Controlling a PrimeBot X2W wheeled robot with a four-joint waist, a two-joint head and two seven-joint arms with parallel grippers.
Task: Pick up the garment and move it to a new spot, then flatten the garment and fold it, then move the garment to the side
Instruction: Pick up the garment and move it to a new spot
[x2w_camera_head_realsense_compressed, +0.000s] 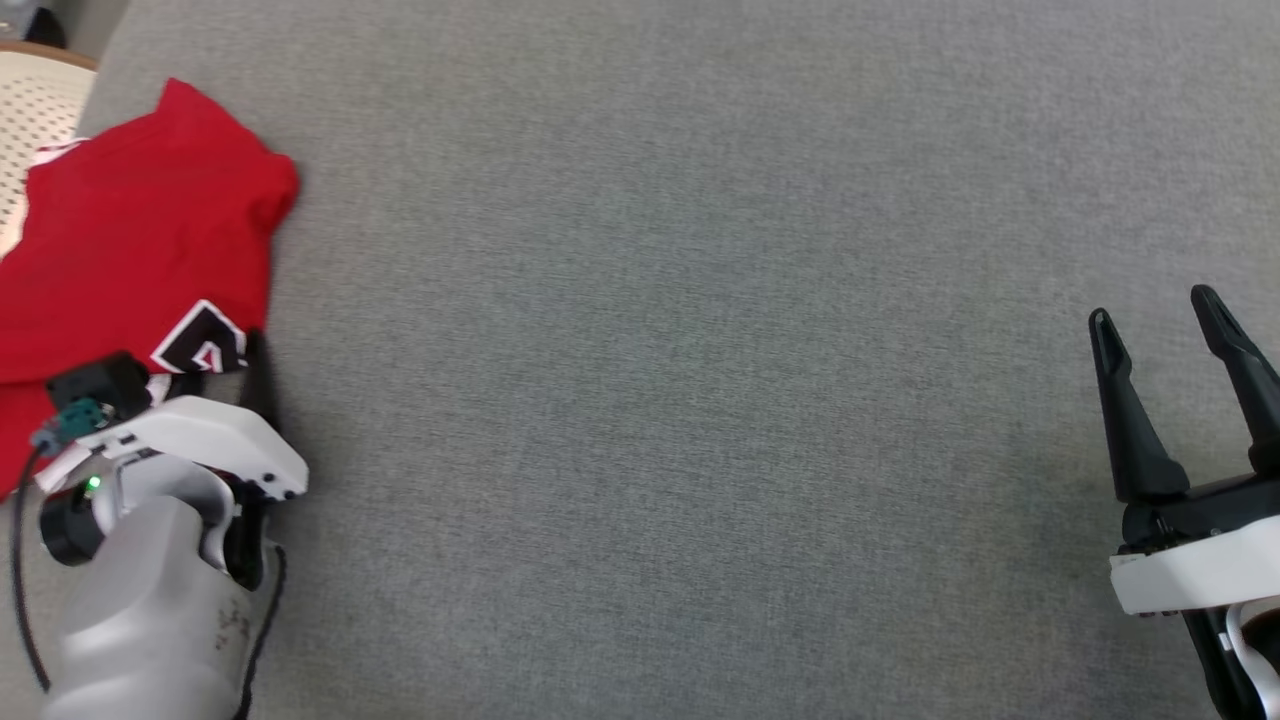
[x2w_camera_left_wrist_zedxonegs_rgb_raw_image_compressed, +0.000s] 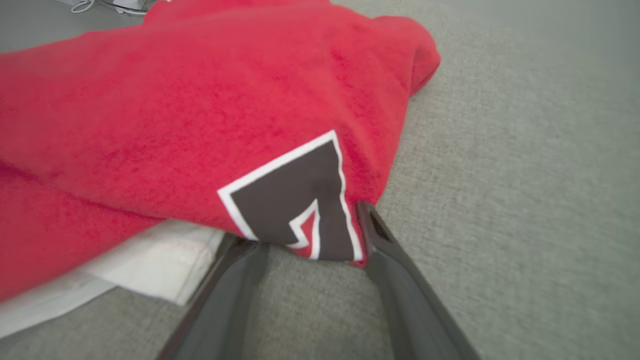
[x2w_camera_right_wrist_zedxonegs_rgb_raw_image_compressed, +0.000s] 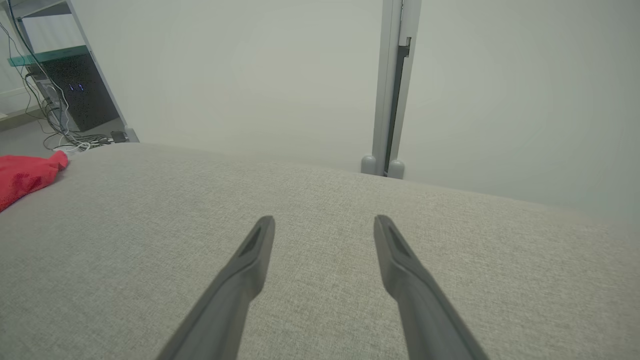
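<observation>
The red garment (x2w_camera_head_realsense_compressed: 140, 230) lies at the grey surface's (x2w_camera_head_realsense_compressed: 650, 350) far left corner, its black, white-edged print (x2w_camera_left_wrist_zedxonegs_rgb_raw_image_compressed: 295, 200) unreadable, straddled by the left gripper (x2w_camera_left_wrist_zedxonegs_rgb_raw_image_compressed: 300, 225), jaws wide, while the right gripper (x2w_camera_head_realsense_compressed: 1152, 304) gapes empty rightward, broad surface between.

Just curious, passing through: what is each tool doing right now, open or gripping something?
Left tool: open, straddling the red garment's corner, not clamped.
Right tool: open, holding nothing.
</observation>
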